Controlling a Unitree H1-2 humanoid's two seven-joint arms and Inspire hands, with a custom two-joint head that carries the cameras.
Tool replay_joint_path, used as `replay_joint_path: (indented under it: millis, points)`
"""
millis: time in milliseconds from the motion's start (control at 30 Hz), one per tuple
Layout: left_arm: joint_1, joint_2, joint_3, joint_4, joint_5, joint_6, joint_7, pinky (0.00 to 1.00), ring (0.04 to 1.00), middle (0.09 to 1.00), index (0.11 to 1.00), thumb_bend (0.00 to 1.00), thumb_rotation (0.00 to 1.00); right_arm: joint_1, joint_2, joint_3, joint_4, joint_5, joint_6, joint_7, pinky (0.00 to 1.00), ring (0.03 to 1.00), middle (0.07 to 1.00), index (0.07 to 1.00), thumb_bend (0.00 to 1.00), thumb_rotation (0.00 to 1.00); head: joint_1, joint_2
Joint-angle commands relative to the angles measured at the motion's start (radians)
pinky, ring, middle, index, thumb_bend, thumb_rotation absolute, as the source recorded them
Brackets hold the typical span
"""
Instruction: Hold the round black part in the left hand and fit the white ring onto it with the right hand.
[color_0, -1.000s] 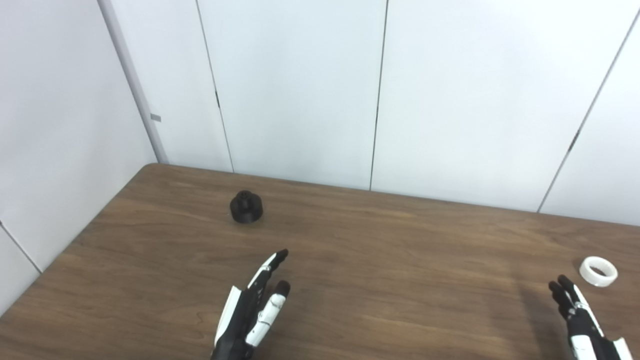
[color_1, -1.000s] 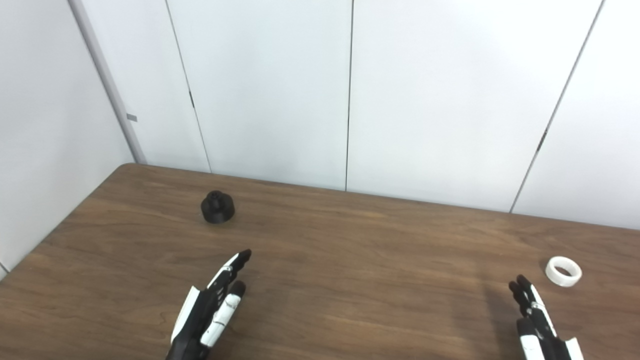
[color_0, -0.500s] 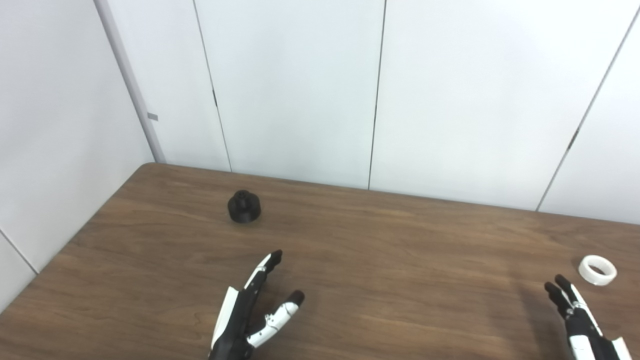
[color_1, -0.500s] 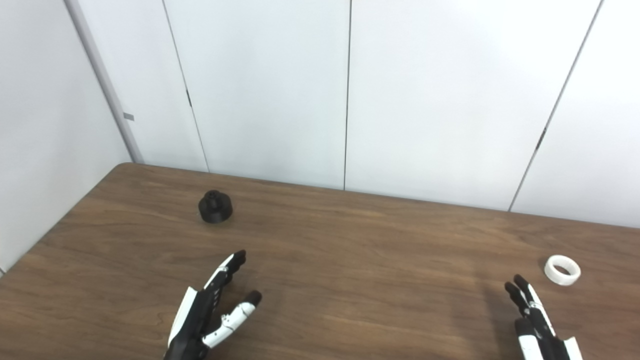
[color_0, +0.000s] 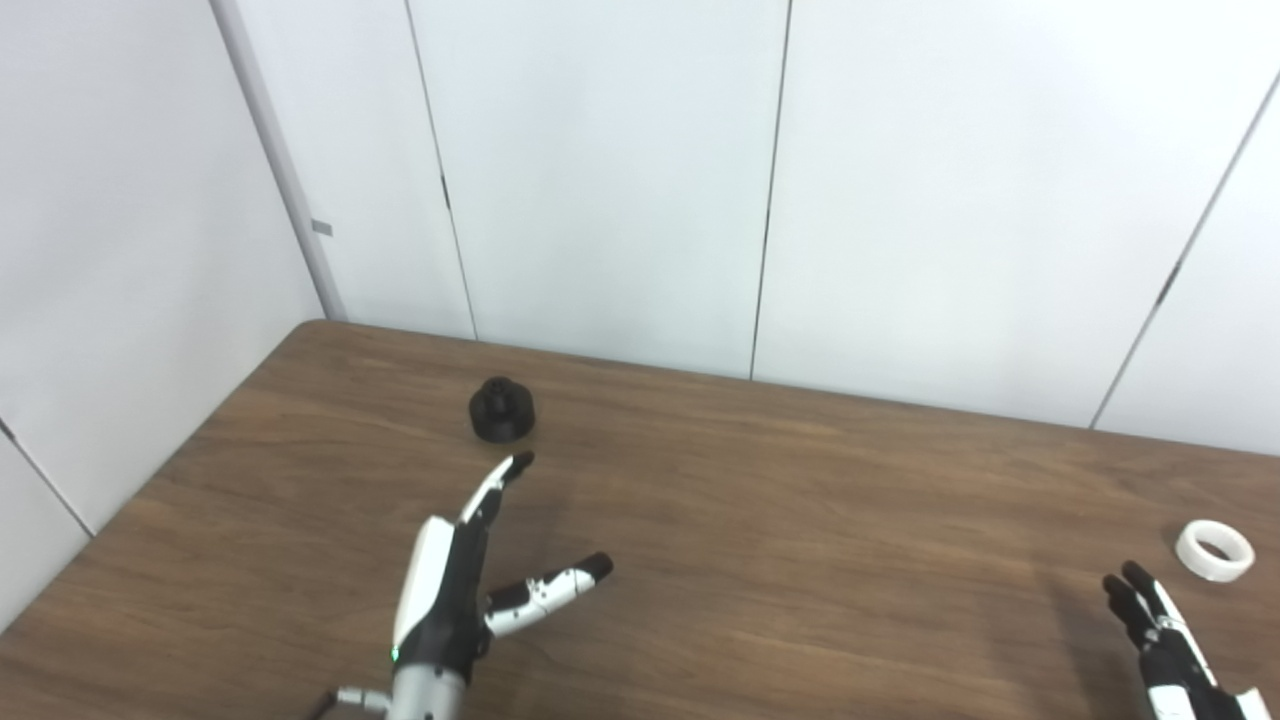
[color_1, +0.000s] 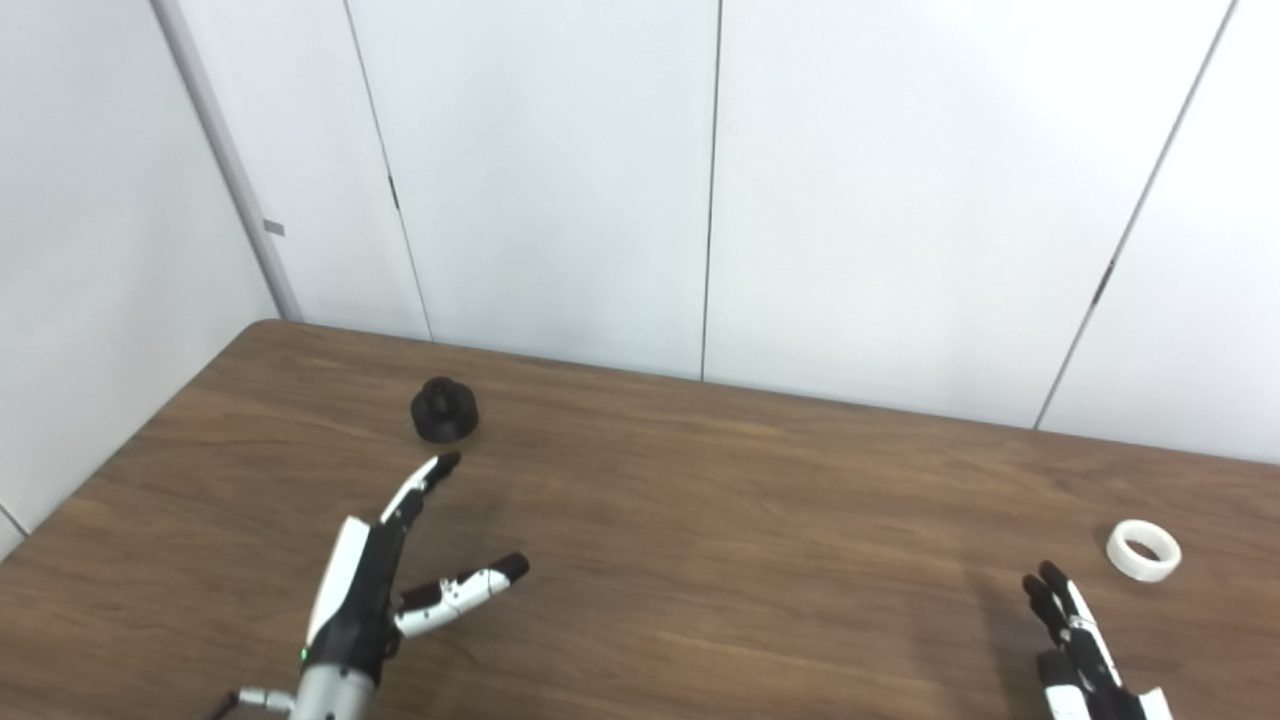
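Note:
The round black part (color_0: 502, 409) stands on the wooden table (color_0: 760, 500) at the far left. My left hand (color_0: 470, 570) hovers just short of it, open, thumb spread wide to the right, fingertips pointing at the part but apart from it. The white ring (color_0: 1214, 549) lies flat near the table's right side. My right hand (color_0: 1160, 640) shows only partly at the bottom right corner, fingers stretched out and empty, a little short and left of the ring.
White wall panels (color_0: 600, 180) close off the back and left of the table. The table's left edge (color_0: 190, 450) runs diagonally close to the black part. Bare wood lies between the two hands.
My left hand has reached forward toward the black part and its thumb has spread apart from the fingers. The right hand has stayed low near the ring. The camera has shifted slightly.

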Motion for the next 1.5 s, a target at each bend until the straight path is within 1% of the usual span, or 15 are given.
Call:
replay_joint_path:
  millis: [0, 67, 133, 233, 333, 467, 667, 800, 933, 1133, 1200, 1467]
  points:
    - [-0.042, 0.043, 0.029, -0.033, 0.023, 0.022, -0.013, 0.99, 0.98, 0.955, 0.927, 0.94, 0.37, 0.054, 0.005, 0.0, 0.064, 0.002, -0.012, -0.007, 1.0, 0.949, 0.936, 0.966, 0.5, 1.0, 0.001, 0.0]
    - [-0.056, 0.062, 0.042, -0.03, 0.026, 0.046, -0.032, 1.0, 0.988, 0.96, 0.933, 0.95, 0.37, 0.054, 0.005, 0.001, 0.063, -0.005, -0.011, -0.01, 1.0, 0.945, 0.93, 0.963, 0.5, 1.0, 0.005, 0.0]
    - [-0.073, 0.093, 0.054, -0.017, 0.032, 0.06, -0.049, 0.99, 0.994, 0.971, 0.943, 0.96, 0.38, 0.054, 0.006, 0.0, 0.062, -0.001, -0.01, -0.008, 1.0, 0.946, 0.932, 0.964, 0.5, 1.0, 0.005, 0.0]
    - [-0.099, 0.138, 0.069, 0.008, 0.05, 0.098, -0.069, 0.99, 0.999, 0.983, 0.949, 0.96, 0.39, 0.052, 0.009, 0.0, 0.068, 0.007, -0.013, -0.006, 1.0, 0.949, 0.933, 0.963, 0.51, 1.0, 0.004, 0.002]
    - [-0.129, 0.177, 0.07, 0.041, 0.092, 0.126, -0.075, 0.96, 0.998, 0.977, 0.928, 0.96, 0.4, 0.053, 0.01, 0.001, 0.06, 0.019, 0.002, 0.001, 1.0, 0.953, 0.933, 0.963, 0.53, 1.0, 0.004, 0.004]
    - [-0.172, 0.212, 0.069, 0.092, 0.11, 0.141, -0.076, 0.95, 0.994, 0.972, 0.904, 0.95, 0.39, 0.054, 0.009, 0.002, 0.059, 0.011, -0.006, -0.003, 1.0, 0.949, 0.934, 0.967, 0.51, 1.0, 0.003, 0.007]
    - [-0.242, 0.243, 0.061, 0.188, 0.117, 0.142, -0.08, 0.95, 0.999, 0.972, 0.888, 0.96, 0.38, 0.056, 0.007, 0.004, 0.059, -0.001, -0.008, -0.006, 1.0, 0.943, 0.927, 0.963, 0.51, 1.0, 0.004, 0.01]
    - [-0.295, 0.263, 0.05, 0.261, 0.13, 0.133, -0.072, 0.99, 0.999, 0.967, 0.877, 0.95, 0.38, 0.057, 0.008, 0.003, 0.06, -0.003, -0.017, -0.006, 1.0, 0.941, 0.927, 0.962, 0.5, 1.0, 0.002, 0.011]
    - [-0.361, 0.279, 0.039, 0.353, 0.131, 0.127, -0.061, 1.0, 0.987, 0.953, 0.861, 0.95, 0.37, 0.056, 0.009, 0.002, 0.062, -0.007, -0.017, -0.009, 1.0, 0.938, 0.927, 0.961, 0.52, 1.0, 0.002, 0.011]
    - [-0.451, 0.294, 0.016, 0.484, 0.129, 0.117, -0.039, 1.0, 0.979, 0.94, 0.846, 0.97, 0.37, 0.06, 0.012, 0.002, 0.052, -0.007, -0.006, -0.009, 1.0, 0.933, 0.927, 0.96, 0.51, 1.0, 0.0, 0.011]
    - [-0.477, 0.299, 0.006, 0.523, 0.125, 0.105, -0.027, 1.0, 0.974, 0.934, 0.84, 0.97, 0.36, 0.062, 0.014, 0.001, 0.053, -0.006, -0.01, -0.01, 1.0, 0.932, 0.924, 0.956, 0.51, 1.0, 0.0, 0.011]
    - [-0.558, 0.317, -0.025, 0.642, 0.124, 0.105, -0.015, 1.0, 0.976, 0.927, 0.832, 0.98, 0.37, 0.069, 0.013, 0.002, 0.05, -0.018, -0.012, -0.015, 1.0, 0.935, 0.924, 0.953, 0.51, 1.0, -0.003, 0.012]
